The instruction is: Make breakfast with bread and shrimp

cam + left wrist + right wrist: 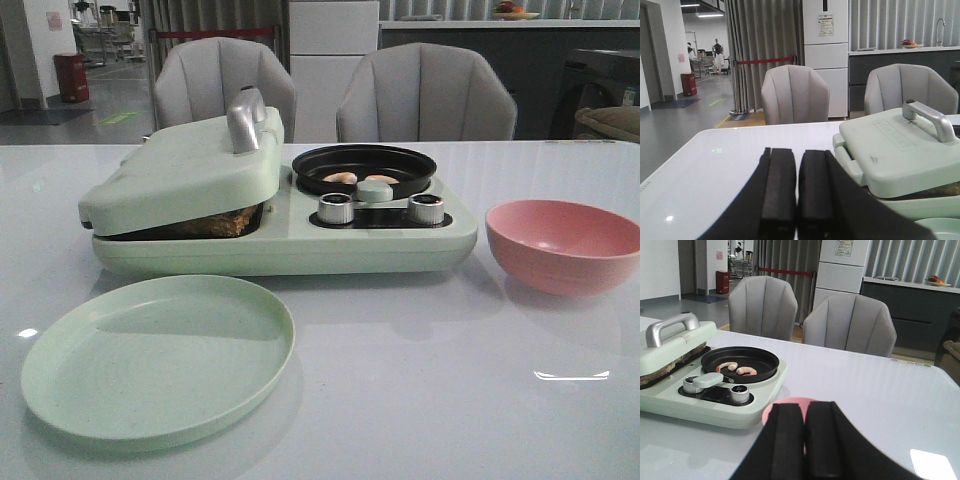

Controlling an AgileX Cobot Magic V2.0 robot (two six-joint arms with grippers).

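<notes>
Front and right wrist views only: shrimp curls.

Illumination is even, diffuse and fairly bright, coming from overhead. The white table carries small specular glare patches: 1 streak near the front-right edge and 1 spot at the left in the front view. The green plate and pink bowl cast soft, faint shadows. In both wrist views the black fingers are near, dark and slightly soft. The background is a little noisy.
</notes>
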